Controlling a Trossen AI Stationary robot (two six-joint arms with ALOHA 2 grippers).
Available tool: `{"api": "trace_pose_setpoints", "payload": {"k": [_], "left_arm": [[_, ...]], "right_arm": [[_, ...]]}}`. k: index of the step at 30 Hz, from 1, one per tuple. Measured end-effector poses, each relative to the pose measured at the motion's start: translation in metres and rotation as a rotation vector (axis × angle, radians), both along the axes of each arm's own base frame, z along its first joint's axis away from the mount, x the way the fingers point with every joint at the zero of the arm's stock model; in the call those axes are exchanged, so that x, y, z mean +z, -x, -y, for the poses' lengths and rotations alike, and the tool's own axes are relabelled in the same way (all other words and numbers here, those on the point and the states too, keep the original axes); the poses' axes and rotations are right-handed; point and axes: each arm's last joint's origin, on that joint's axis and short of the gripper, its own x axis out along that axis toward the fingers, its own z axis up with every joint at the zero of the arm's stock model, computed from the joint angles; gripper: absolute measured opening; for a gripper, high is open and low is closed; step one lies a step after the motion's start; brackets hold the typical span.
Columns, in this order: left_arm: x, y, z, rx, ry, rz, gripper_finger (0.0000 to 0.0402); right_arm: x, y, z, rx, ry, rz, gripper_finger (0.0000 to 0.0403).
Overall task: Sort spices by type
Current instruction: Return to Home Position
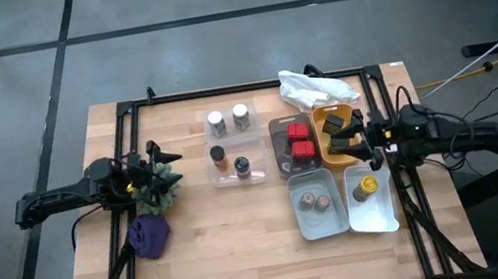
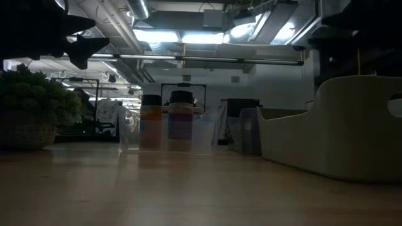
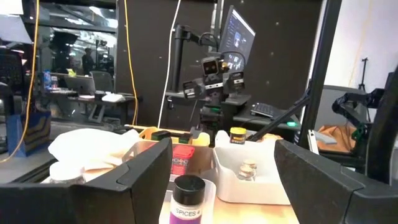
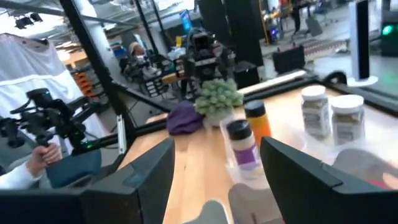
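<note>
Spices (image 1: 301,141) sit grouped in bins (image 1: 325,227) on the wooden tabletop (image 1: 217,251) — the left claw (image 1: 172,164) and right claw (image 1: 358,137) flank them, both part open, empty. Beyond, a dim workshop under strip lights; most labels unreadable.

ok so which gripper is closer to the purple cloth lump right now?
Left. The left gripper hangs open close by the purple cloth lump, next to the small plant. The right gripper is across the table, at the orange bin.

Dark-capped jar (image 3: 188,194) (labelled SPICES) runs off the edge.
</note>
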Motion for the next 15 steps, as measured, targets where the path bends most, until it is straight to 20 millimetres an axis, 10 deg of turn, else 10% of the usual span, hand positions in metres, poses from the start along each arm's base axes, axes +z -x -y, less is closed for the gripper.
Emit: {"api": "trace_pose_setpoints", "payload": {"k": [15], "left_arm": [[-0.005, -0.001, 0.000, -0.004, 0.029, -0.052, 0.0266]], "right_arm": [[-0.036, -0.002, 0.013, 0.031, -0.050, -0.087, 0.0237]]}}
